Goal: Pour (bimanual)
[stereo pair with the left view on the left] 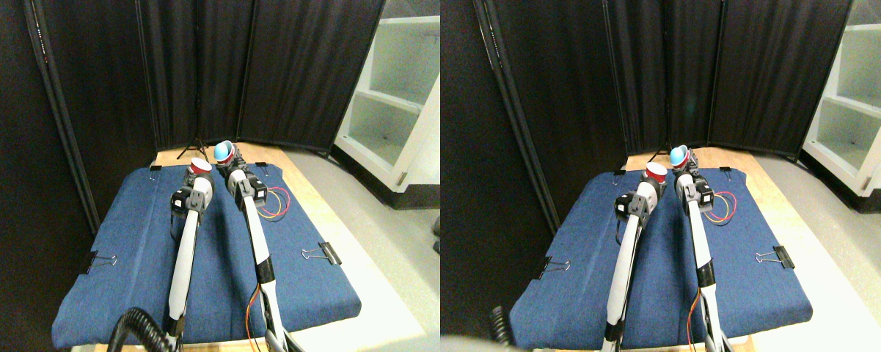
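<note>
The right end effector (229,163) clamps the blue cup (224,152), tilted just above-right of the red cup (201,167) clamped upright by the left end effector (195,178).

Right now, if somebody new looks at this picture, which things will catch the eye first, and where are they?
First the two cups held up at the far end of the blue cloth: a red cup at the left gripper and a blue cup, tilted, at the right gripper, close together. Next, the black curtains behind and the white shelf at right.
</note>
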`<state>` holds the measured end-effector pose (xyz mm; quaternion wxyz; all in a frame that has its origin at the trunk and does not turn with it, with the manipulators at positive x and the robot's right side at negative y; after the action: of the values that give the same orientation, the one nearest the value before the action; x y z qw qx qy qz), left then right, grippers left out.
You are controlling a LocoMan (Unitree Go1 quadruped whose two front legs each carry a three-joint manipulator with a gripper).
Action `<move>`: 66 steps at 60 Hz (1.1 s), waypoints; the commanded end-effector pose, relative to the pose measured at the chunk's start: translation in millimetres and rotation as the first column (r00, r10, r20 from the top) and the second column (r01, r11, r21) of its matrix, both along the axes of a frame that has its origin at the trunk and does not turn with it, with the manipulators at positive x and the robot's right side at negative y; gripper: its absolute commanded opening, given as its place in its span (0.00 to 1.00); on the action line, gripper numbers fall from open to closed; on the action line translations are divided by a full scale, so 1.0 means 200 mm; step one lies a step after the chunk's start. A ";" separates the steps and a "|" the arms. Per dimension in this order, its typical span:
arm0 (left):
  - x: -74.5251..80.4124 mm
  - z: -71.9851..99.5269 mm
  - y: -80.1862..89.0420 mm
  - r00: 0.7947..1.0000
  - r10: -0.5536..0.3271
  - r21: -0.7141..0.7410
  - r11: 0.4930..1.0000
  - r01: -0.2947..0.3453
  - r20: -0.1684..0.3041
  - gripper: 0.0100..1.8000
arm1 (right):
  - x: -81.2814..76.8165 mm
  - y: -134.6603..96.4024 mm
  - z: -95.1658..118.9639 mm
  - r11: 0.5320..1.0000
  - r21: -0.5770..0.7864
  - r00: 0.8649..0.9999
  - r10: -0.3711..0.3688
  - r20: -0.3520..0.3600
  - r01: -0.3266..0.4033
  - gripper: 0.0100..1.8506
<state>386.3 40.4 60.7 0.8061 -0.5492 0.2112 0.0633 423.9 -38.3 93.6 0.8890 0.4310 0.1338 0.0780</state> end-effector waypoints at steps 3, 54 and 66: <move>0.02 0.02 -0.02 1.000 -0.011 -0.015 1.000 0.011 0.014 0.18 | 0.00 0.03 0.05 0.999 -0.013 0.999 0.035 0.039 -0.034 0.20; 0.04 -0.01 -0.01 1.000 -0.007 0.005 1.000 0.007 0.009 0.18 | 0.00 0.05 0.11 0.962 -0.252 0.991 0.122 0.052 -0.105 0.22; 0.04 0.00 0.00 1.000 -0.010 0.011 1.000 0.009 0.014 0.18 | -0.02 0.08 0.09 0.945 -0.310 0.993 0.118 0.020 -0.106 0.20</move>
<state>392.0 40.0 49.9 0.8091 -0.5355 0.2312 0.0721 421.8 -30.2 100.7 0.9380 0.2878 0.1704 0.0915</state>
